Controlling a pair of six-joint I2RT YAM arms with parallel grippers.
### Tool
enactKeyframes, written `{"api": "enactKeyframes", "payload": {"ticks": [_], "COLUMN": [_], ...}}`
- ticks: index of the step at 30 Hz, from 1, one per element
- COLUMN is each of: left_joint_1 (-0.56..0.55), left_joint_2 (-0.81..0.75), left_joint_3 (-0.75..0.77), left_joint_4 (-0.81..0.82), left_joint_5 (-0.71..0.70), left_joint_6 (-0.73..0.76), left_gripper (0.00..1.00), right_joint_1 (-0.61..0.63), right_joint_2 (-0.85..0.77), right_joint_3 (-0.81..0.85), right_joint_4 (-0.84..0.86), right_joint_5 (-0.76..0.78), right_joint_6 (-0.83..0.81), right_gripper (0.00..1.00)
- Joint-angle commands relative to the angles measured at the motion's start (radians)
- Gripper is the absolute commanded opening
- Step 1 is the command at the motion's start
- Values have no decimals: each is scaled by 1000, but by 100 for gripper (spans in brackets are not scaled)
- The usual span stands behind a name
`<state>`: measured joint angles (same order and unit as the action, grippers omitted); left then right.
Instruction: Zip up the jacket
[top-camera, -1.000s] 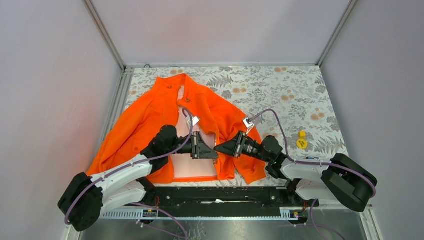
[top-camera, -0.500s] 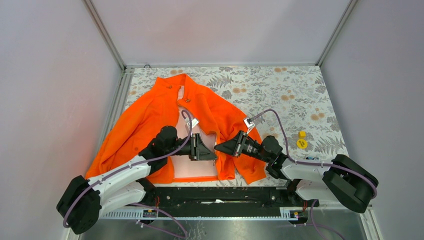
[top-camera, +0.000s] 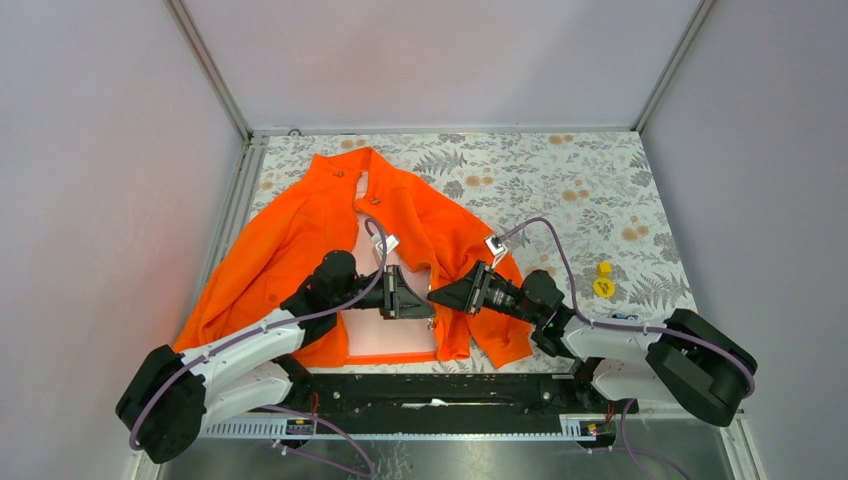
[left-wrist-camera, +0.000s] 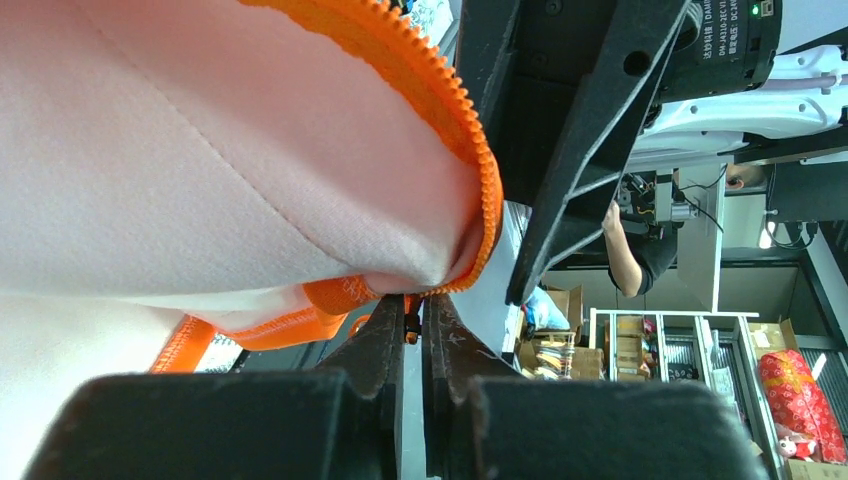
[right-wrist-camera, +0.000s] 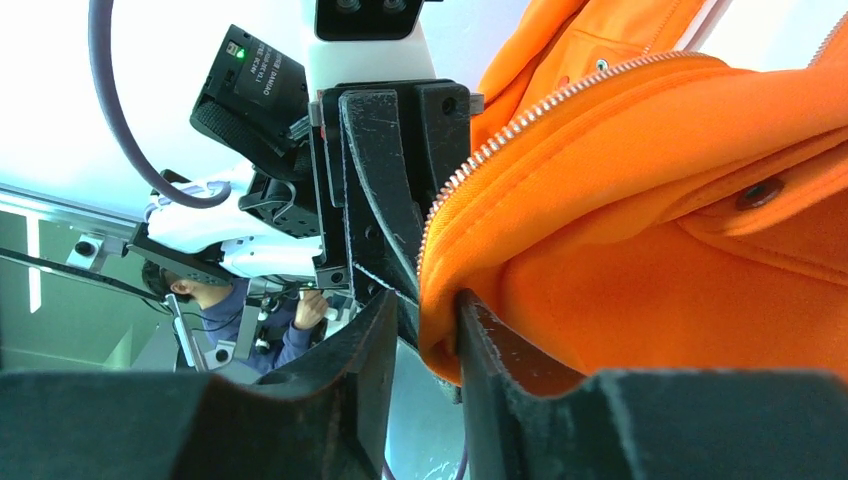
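The orange jacket (top-camera: 300, 240) lies open on the floral table, its pale pink lining (top-camera: 385, 340) showing between the front edges. My left gripper (top-camera: 425, 305) and right gripper (top-camera: 438, 294) meet tip to tip at the lower front opening. In the left wrist view the left gripper (left-wrist-camera: 413, 305) is shut on a small orange bit at the end of the zipper edge (left-wrist-camera: 440, 80), below the lining (left-wrist-camera: 200, 170). In the right wrist view the right gripper (right-wrist-camera: 428, 310) is partly open around a fold of the same front edge (right-wrist-camera: 650, 220), whose zipper teeth (right-wrist-camera: 540, 105) run up to the right.
Two small yellow objects (top-camera: 603, 280) lie on the table at the right. The table (top-camera: 560, 190) is boxed in by grey walls, with a metal rail (top-camera: 238, 190) along its left edge. The arm bases sit on a black bar (top-camera: 440, 390) at the near edge.
Almost nothing; the left gripper has shifted a few pixels sideways and back. Both grippers stay at the lower front opening.
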<state>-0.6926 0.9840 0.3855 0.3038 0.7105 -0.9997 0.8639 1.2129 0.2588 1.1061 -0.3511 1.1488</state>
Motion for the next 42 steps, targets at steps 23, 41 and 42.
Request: {"api": "enactKeyframes", "payload": {"ticks": [23,41,42], "left_joint_1": [21,36,40], "left_joint_2": [8,-110,-113], "left_joint_3": [4,134,140], "left_joint_4": [136,-342,-351], "left_joint_5": [13,-57,-58], "left_joint_6": [-41,172,173], "left_gripper": [0,59,64], "right_joint_1": [4,-43,-43], "right_joint_2": [-27,-36,-38], "right_joint_3": [-11,25,26], "right_joint_4": [97,-36,-49], "right_joint_5": [-24,-15,-20], "right_joint_6": [-12,-144,-155], "right_gripper": [19,0,0]}}
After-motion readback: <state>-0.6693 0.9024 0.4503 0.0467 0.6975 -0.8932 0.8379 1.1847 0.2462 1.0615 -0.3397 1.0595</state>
